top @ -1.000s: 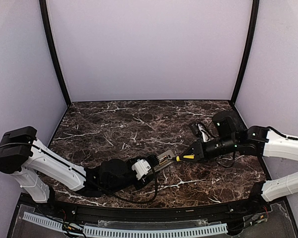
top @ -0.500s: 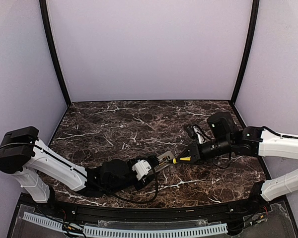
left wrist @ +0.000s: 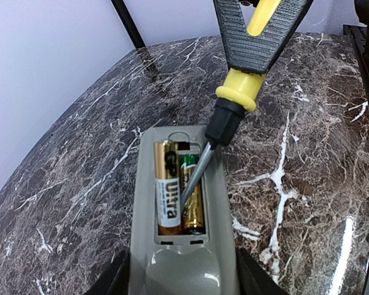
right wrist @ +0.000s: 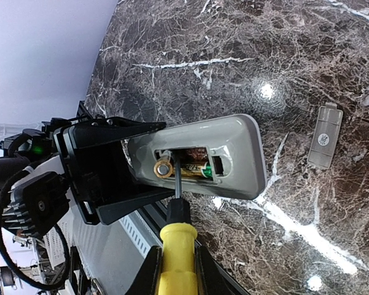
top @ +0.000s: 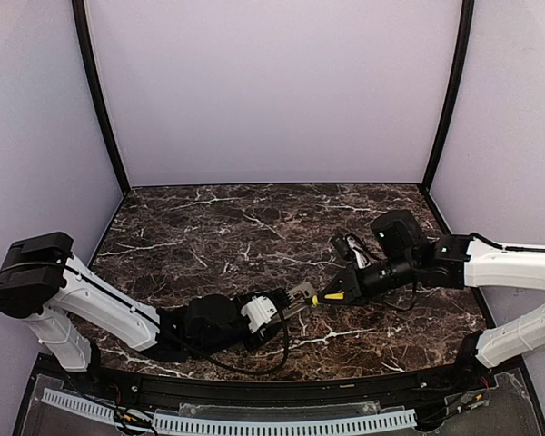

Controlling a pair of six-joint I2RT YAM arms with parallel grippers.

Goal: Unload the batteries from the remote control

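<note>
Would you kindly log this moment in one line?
left hand: grips remote control | right hand: grips screwdriver | tip: between batteries in bay | cover: on table

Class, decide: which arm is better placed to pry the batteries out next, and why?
Right: the right gripper holds the screwdriver, its tip in the open bay between the batteries; the left gripper is occupied clamping the remote control.

Grey-beige remote control (left wrist: pixel 181 270). Of the batteries (left wrist: pixel 167 190), one is gold with a white label, the other green and gold. Yellow-handled screwdriver (left wrist: pixel 241 92), black collar, silver shaft. Dark brown marble table (left wrist: pixel 80 203), white veins. Grey cover (right wrist: pixel 325 138). Pale lilac walls (top: pixel 272 91).
</note>
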